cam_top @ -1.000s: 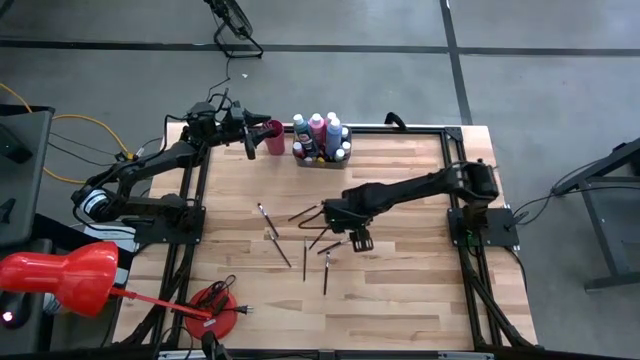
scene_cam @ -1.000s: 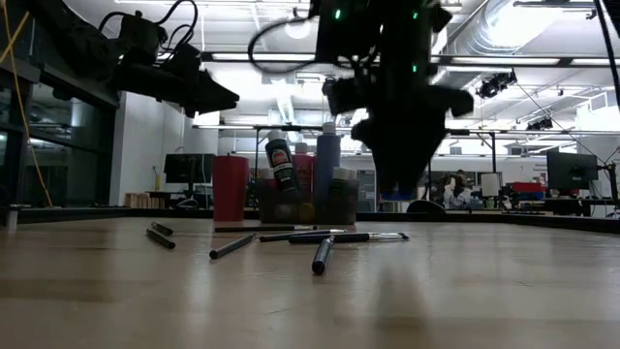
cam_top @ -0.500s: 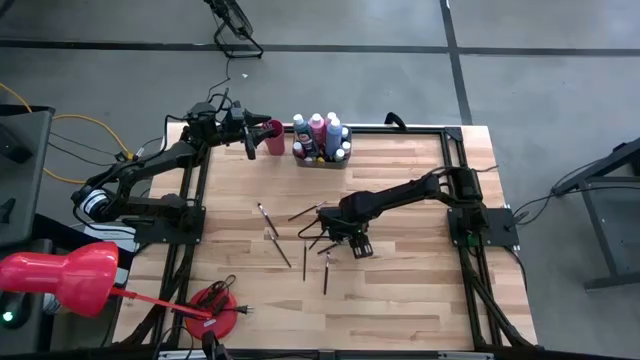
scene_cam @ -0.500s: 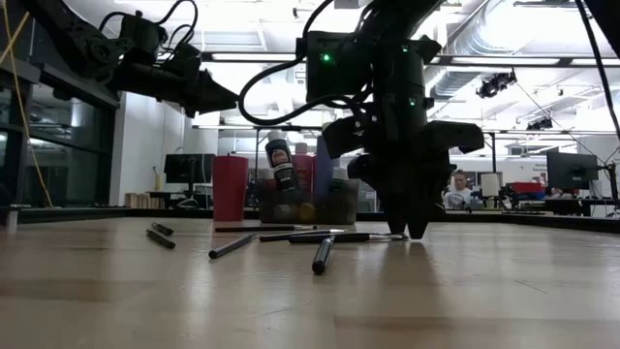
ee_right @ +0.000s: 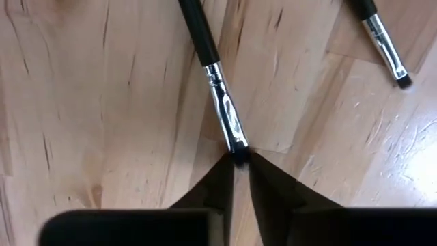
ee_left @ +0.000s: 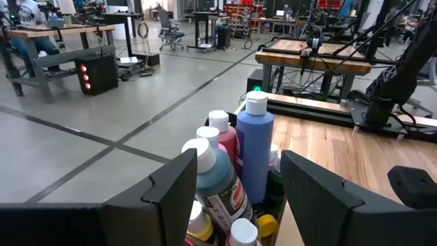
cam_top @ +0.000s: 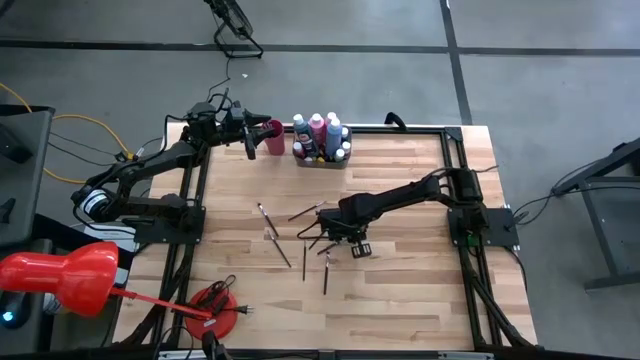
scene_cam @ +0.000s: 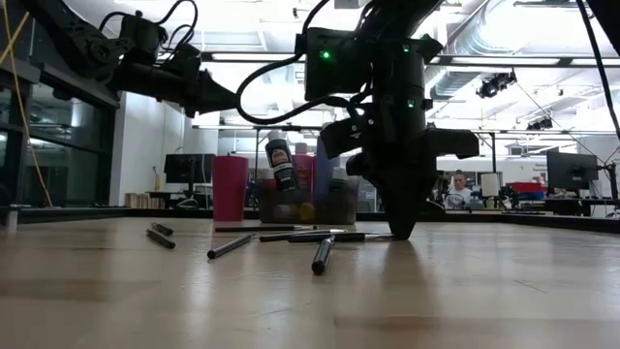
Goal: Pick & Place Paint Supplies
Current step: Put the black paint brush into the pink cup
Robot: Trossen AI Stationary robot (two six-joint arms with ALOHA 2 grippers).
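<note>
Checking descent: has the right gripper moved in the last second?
Yes. The right gripper has dropped from above the scattered paintbrushes to the table, fingers closing on a paintbrush.

The table is of pale wood, smooth and a little glossy, with dark grain lines. The paintbrush has a glossy black handle and a shiny metal ferrule. The right gripper looks like matt black plastic. The paint bottles are smooth glossy plastic with white caps and paper labels. The floor is matt grey concrete.

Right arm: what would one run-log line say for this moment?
right gripper: down at table, pinching paintbrush tip | left gripper: open, raised by paint bottles
</note>
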